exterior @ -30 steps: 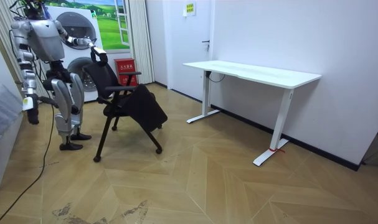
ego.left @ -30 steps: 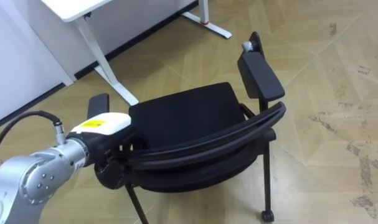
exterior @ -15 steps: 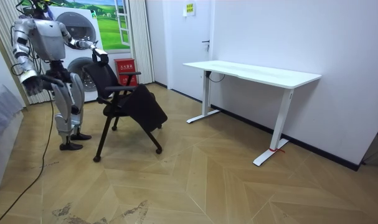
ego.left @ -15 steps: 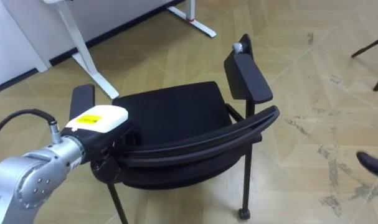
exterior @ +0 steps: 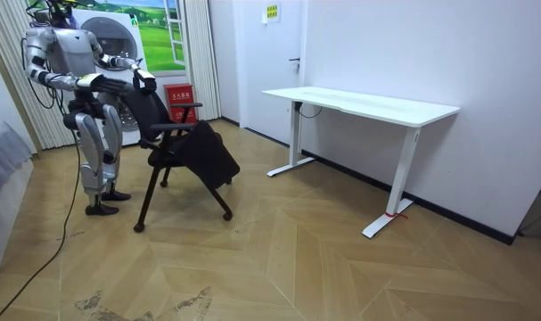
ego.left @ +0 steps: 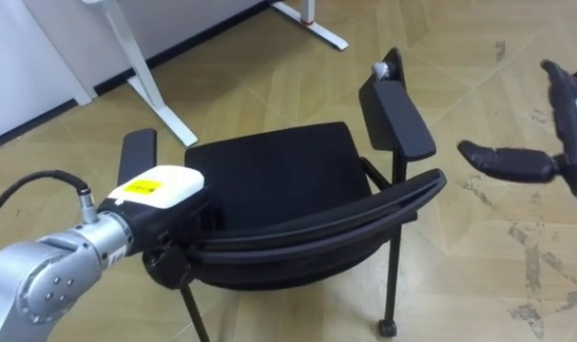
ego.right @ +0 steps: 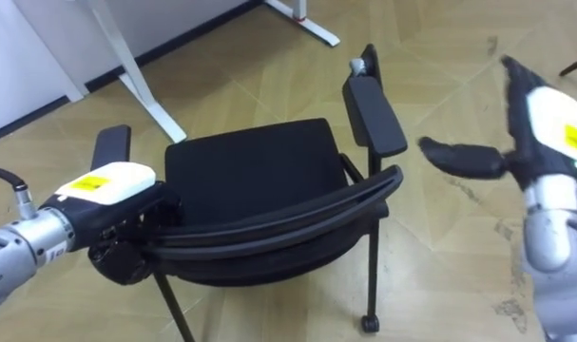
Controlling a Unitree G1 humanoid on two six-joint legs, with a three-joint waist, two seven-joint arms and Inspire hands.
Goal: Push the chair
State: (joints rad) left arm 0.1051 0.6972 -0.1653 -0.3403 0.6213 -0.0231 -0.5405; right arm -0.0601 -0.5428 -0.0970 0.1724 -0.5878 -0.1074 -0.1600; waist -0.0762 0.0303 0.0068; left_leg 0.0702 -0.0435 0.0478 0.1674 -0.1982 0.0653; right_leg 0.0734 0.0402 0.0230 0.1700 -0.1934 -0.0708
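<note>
A black chair with two armrests stands on the wooden floor right in front of me, its curved backrest nearest to me. My left hand is at the backrest's left end, dark fingers curled round the rail. My right hand hangs in the air to the right of the right armrest, fingers straight, thumb pointing at the chair, touching nothing. In the room view I stand upright behind the chair, both arms raised toward its back.
A white desk stands past the chair by the wall; its leg and foot lie just beyond the seat. Behind me are a washing machine and a red box. Open floor lies between chair and desk.
My right arm has swung up from my side and the open hand has come into view at the right. The left hand has stayed on the backrest; the head camera shifted slightly.
</note>
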